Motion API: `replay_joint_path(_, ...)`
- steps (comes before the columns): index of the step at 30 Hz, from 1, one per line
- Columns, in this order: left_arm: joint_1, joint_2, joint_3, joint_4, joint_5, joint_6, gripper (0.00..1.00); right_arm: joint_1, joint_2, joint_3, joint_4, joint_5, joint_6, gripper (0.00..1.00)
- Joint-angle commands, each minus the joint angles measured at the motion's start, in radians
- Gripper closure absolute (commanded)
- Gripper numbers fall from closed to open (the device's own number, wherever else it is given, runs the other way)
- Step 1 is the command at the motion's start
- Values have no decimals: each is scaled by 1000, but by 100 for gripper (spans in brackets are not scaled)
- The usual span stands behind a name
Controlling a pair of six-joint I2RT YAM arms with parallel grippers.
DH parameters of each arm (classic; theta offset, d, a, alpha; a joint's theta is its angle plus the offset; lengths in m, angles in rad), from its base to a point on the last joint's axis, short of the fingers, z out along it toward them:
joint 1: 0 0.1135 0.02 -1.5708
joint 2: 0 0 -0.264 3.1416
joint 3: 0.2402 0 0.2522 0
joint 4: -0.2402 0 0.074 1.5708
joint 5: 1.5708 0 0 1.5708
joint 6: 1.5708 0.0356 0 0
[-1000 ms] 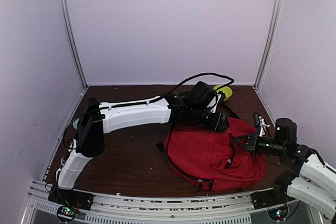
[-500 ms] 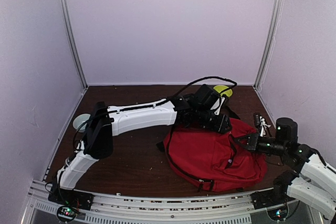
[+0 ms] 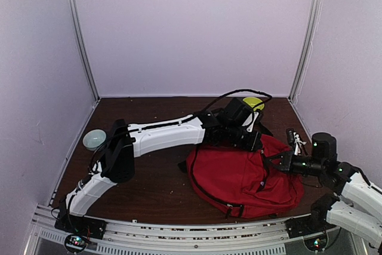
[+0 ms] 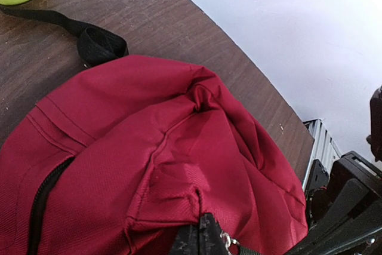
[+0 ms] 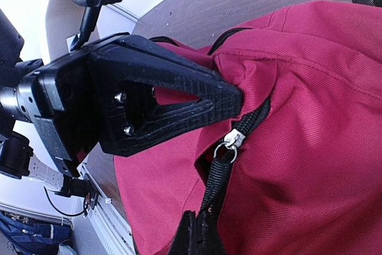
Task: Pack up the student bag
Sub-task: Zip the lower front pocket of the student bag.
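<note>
The student bag (image 3: 242, 177) lies on the table's right half, a large red backpack with black zippers. My left gripper (image 3: 258, 143) reaches across to the bag's upper right edge. In the left wrist view its black tips (image 4: 203, 238) are shut on a fold of the bag's red fabric (image 4: 173, 165). My right gripper (image 3: 270, 160) is beside it at the bag's right side, shut (image 5: 200, 235) on the black zipper pull strap (image 5: 219, 174). That strap hangs from the silver slider (image 5: 234, 140). The left gripper (image 5: 237, 97) pinches the cloth just above that slider.
A yellow-green bowl (image 3: 253, 103) sits at the back right behind the bag, with a black bag strap (image 4: 89, 37) near it. A pale blue-green bowl (image 3: 94, 140) rests by the left wall. Walls close in three sides.
The left gripper has shut on the bag's fabric. The left arm has stretched a little further right, uncovering the pale bowl at the left. The right arm has stayed put.
</note>
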Motion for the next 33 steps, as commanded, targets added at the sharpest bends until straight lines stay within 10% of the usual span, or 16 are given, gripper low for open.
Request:
replay_joint_path(1, 20, 5, 26, 40, -14, 8, 100, 26, -1, 58, -72, -32, -29, 100)
replay_joint_path(33, 153, -89, -15, 28, 94, 2, 100, 323, -85, 180, -447, 124, 27, 100)
